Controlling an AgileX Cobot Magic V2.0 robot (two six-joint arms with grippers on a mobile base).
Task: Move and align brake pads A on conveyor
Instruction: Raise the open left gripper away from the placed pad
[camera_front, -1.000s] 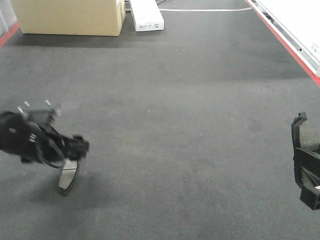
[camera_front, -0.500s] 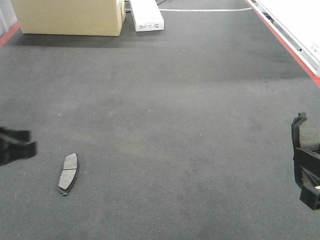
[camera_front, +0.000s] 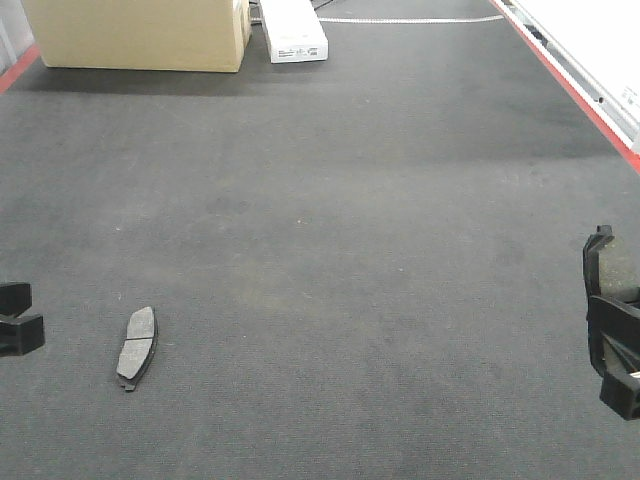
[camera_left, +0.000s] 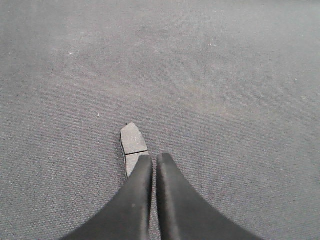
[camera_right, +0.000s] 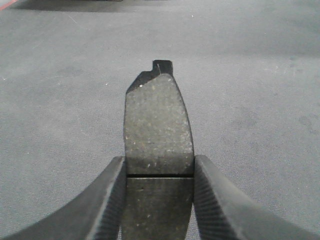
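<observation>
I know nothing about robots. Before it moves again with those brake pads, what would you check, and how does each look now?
1. Right gripper has a pad: ok, the held pad sits between its fingers.
2. Left gripper free: ok, shut and empty.
3. Laid pad settled: ok, flat on the conveyor, friction face up, apart from the left gripper.
4. Room beside the laid pad: ok, bare belt.
5. Held pad lined up with the laid pad: cannot tell.
6. Cardboard box out of the way: ok, far end.

A factory-style workshop line: wide charcoal conveyor (camera_front: 350, 200) with red edge strips (camera_front: 575, 95), cardboard box (camera_front: 140, 35) at its far end.
</observation>
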